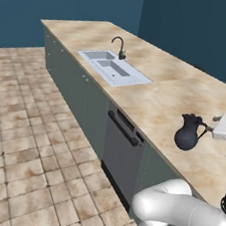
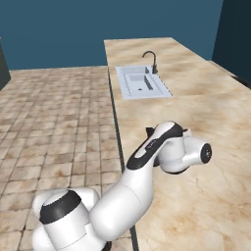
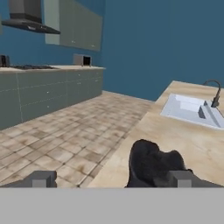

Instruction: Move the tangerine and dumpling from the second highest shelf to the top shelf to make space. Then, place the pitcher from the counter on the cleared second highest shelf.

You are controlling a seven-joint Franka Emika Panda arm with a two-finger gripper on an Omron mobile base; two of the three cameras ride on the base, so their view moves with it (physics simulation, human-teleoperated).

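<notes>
A dark, round-bellied pitcher [image 1: 187, 134] stands upright on the beige counter [image 1: 156, 105], near its front edge. My gripper [image 1: 214, 125] hangs just to its right at the same height, pointing sideways at it, jaws open. In the hand view the pitcher [image 3: 153, 164] sits low between my fingertips [image 3: 181, 177], closer to the right one, and nothing is gripped. In the right base view my own arm covers the pitcher. The tangerine, the dumpling and both shelves are out of view.
A grey inset sink [image 1: 113, 69] with a dark curved tap [image 1: 120, 47] lies further along the counter. A dishwasher front [image 1: 120, 151] sits below the edge. Tiled floor [image 1: 26, 139] spreads left. Another counter run [image 3: 48, 87] with a hood stands across the room.
</notes>
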